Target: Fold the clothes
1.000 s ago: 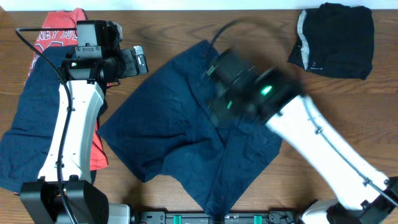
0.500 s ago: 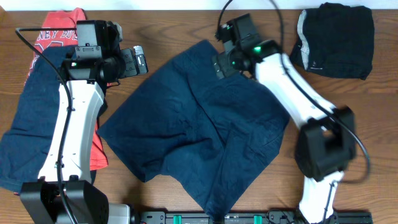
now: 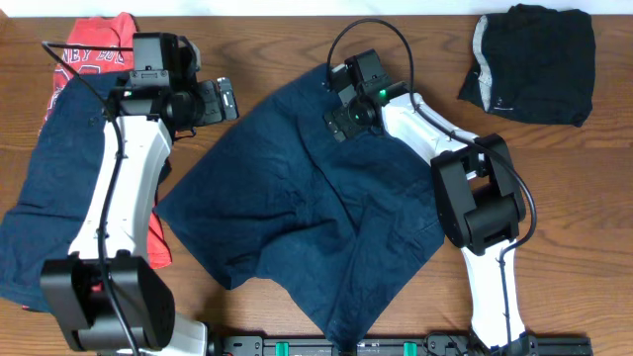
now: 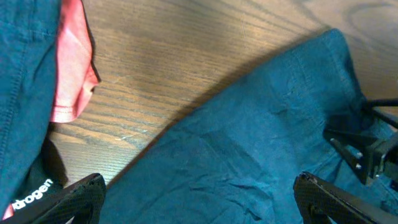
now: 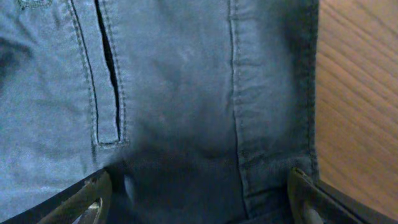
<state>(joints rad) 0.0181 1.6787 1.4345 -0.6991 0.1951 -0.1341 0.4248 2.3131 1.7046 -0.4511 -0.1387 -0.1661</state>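
One pair of dark navy shorts (image 3: 316,218) lies spread and rumpled over the middle of the counter (image 3: 297,40), its nearest corner reaching toward 6 o'clock by the robot's base. Unfolded as it is, I judge the task to be at its opening step for this piece — getting hold of an edge.

Farther out, at the shorts' 12 o'clock edge, the right tool (image 5: 199,196) hangs low over the cloth with its jaws wide. A stitched pocket slit (image 5: 106,68) and the seamed border (image 5: 305,93) show just ahead of its fingers (image 5: 93,199). Whether the pads touch the fabric I cannot tell. At 10 o'clock the left tool (image 4: 199,199) is also wide and holds nothing, poised over bare wood just beside the shorts' slanting edge.

The next move, as I read it, calls for the right tool to close on that border without gathering a second layer. The left should then come in to a matching corner, so the two can carry the edge over evenly.

At 9 o'clock a navy garment (image 3: 45,198) overlies a red shirt (image 3: 94,49), both loose. At 1 o'clock a black garment (image 3: 534,64) sits folded, well apart. Brown wood grain, matte — of the room beyond it nothing shows.
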